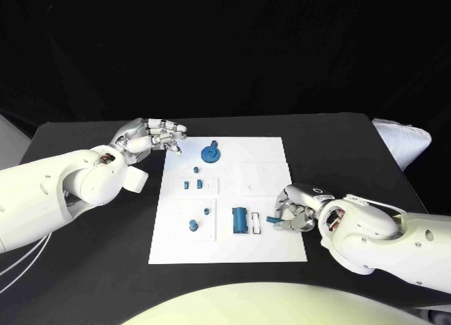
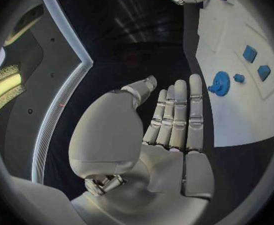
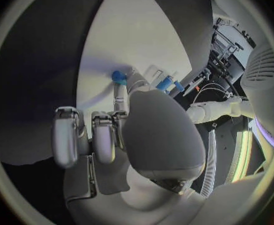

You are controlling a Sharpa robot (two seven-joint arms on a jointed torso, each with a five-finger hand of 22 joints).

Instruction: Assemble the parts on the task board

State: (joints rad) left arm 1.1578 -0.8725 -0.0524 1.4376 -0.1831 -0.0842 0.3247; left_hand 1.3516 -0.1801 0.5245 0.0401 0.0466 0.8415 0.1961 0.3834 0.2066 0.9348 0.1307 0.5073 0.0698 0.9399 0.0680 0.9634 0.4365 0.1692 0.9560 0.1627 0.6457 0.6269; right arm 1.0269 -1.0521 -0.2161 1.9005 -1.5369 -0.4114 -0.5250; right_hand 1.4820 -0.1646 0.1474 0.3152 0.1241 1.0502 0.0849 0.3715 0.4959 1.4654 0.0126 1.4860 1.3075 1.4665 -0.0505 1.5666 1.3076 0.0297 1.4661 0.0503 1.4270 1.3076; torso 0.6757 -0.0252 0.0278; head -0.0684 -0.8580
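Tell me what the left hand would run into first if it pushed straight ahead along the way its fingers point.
Probably the blue gear. The left hand sits open at the far left corner of the task board, fingers aimed across that end, and the gear lies nearest in that line. Height above the board is unclear, so it might pass over.

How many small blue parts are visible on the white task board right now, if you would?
9: blue gear, small part beside it, tiny peg, two small blocks, two pegs, long cylinder, and one pinched by the right hand. Others may be hidden.
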